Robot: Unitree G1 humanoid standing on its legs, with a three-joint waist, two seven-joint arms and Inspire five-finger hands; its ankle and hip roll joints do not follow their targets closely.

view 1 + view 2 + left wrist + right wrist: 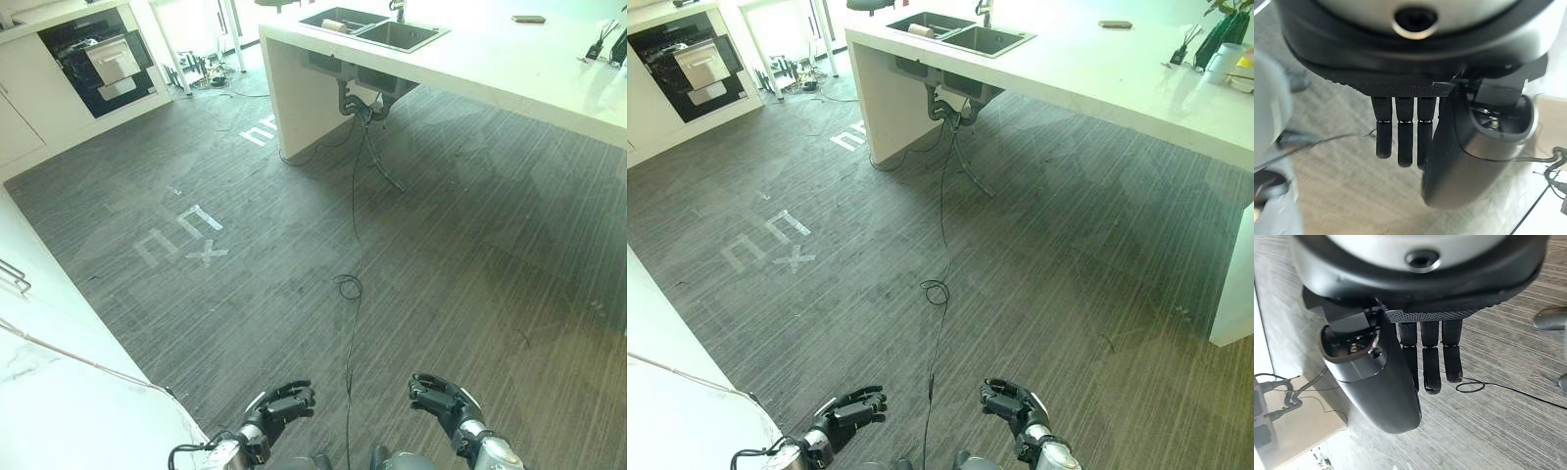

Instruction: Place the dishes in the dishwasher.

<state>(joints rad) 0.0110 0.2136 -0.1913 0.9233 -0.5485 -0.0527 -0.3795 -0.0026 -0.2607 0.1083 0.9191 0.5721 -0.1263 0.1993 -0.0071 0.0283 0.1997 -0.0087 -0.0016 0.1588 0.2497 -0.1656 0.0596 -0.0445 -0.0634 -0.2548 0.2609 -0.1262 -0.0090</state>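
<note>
Hands hang empty over the floor (441, 245): left hand (284, 403) and right hand (438, 395), fingers loosely relaxed. Whatever dishes I can make out sit in the sink (377, 27) on the far tabletop (509, 59) (a roll-like item, hard to identify). I judge approaching squarely comes first, hands low.

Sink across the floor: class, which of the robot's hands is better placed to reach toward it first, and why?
Right, marginally. The sink lies far ahead, slightly right of centre, nearer the right hand than the left hand. Both hang mostly closed and empty over the floor, so walking comes first.
</note>
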